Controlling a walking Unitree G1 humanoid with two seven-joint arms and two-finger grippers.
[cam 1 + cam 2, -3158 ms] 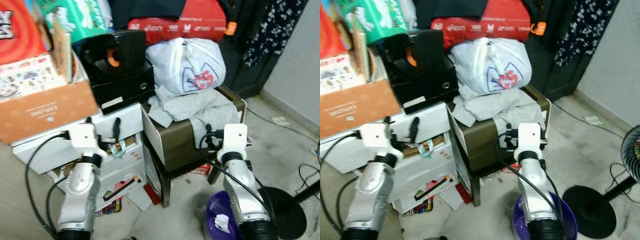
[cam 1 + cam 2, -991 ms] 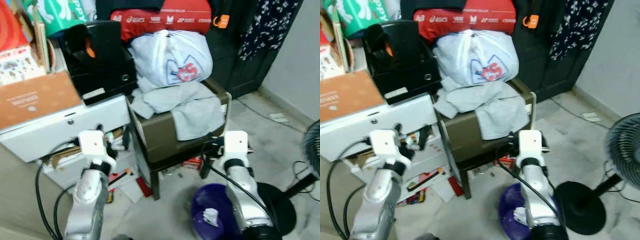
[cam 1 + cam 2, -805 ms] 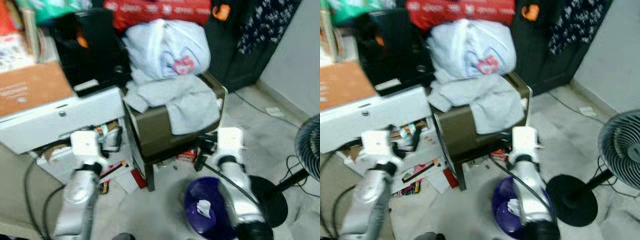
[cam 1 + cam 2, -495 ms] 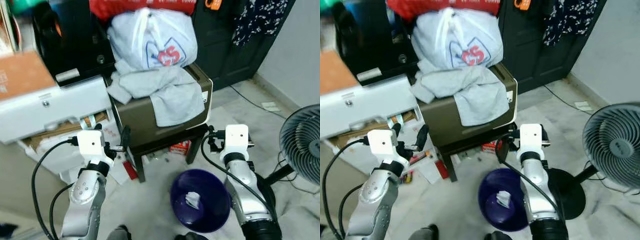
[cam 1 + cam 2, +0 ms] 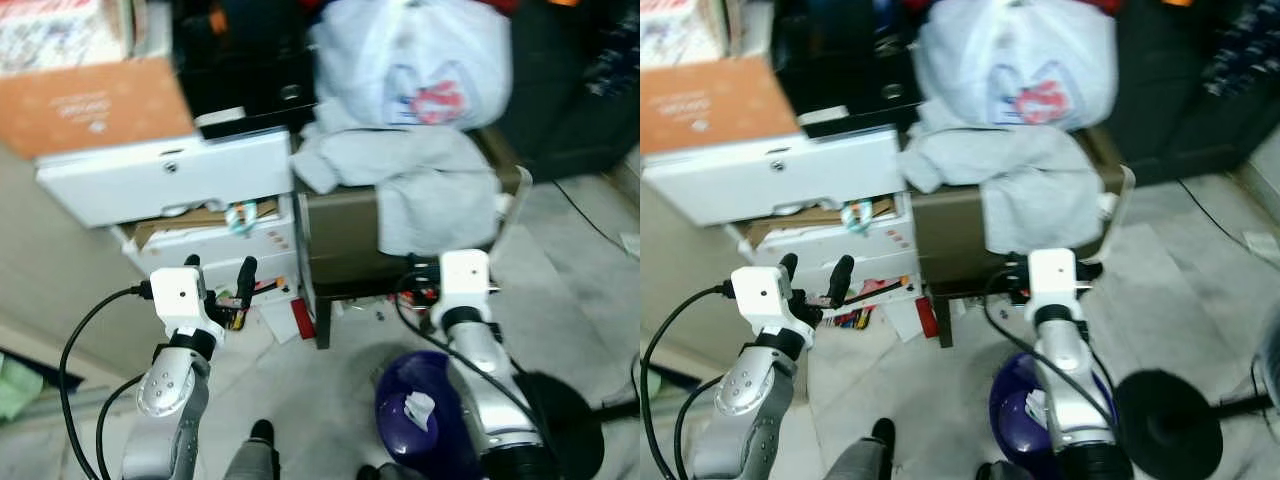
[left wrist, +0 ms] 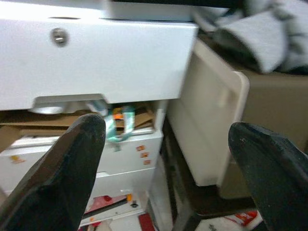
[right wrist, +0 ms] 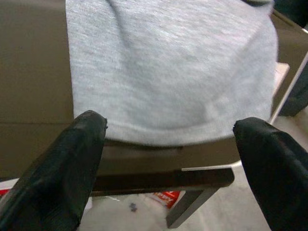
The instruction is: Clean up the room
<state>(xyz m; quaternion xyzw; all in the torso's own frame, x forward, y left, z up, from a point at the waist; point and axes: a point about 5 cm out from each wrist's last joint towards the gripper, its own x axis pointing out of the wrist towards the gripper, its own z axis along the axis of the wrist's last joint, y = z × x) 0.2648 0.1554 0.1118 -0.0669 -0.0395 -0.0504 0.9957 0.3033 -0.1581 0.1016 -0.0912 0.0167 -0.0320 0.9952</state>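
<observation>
My left gripper (image 5: 218,272) is open in front of a white drawer unit (image 5: 170,180), whose lower drawers spill cardboard and a teal ribbon (image 6: 118,126). In the left wrist view the fingers (image 6: 72,163) stand wide apart with nothing between them. My right gripper (image 7: 168,122) is open too, facing a grey cloth (image 5: 420,185) that hangs over a brown side table (image 5: 340,240). A white plastic bag (image 5: 420,60) sits on top of the cloth. Below my right arm a purple bowl (image 5: 400,425) on the floor holds a crumpled white scrap (image 5: 418,408).
An orange cardboard box (image 5: 95,105) rests on the drawer unit, with black boxes (image 5: 260,70) beside it. A red item (image 5: 303,318) and papers lie on the floor by the table leg. A round black fan base (image 5: 570,430) is at the right.
The camera has swung left, so the whole scene sits further right and the fan head has left the picture. Both arms have moved lower, both grippers open.
</observation>
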